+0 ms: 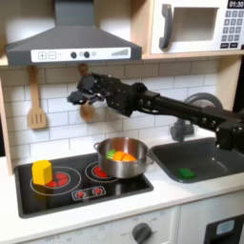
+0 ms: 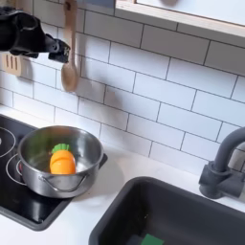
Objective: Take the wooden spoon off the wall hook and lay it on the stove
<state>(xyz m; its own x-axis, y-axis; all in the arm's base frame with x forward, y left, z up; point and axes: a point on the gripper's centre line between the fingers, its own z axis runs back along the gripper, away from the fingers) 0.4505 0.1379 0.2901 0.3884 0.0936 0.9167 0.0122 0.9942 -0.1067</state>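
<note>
At the far left of the first exterior view, a slotted spatula (image 1: 36, 105) hangs flat against the tiled wall, clear of my work. Below it, a yellow block (image 1: 42, 172) sits on the stove (image 1: 71, 191), on the left burner. In the upper middle, I have the gripper (image 1: 86, 90) up at the wall, below the hooks, the arm (image 1: 181, 110) reaching in from the right edge. The jaws are apart.

In the second exterior view, the gripper (image 2: 43, 40) sits at the upper left, just beside the spoon (image 2: 70, 57), which hangs bowl-down on the wall, handle running up to a hook I judge lies past the frame's top. I read it as not yet lifted.

The pot (image 2: 59, 158), holding an orange and green toy (image 2: 62, 160), occupies the right burner directly under the spoon, so free stove surface is scarce. At lower right lie the sink (image 1: 195, 157) and faucet (image 2: 222, 167).
</note>
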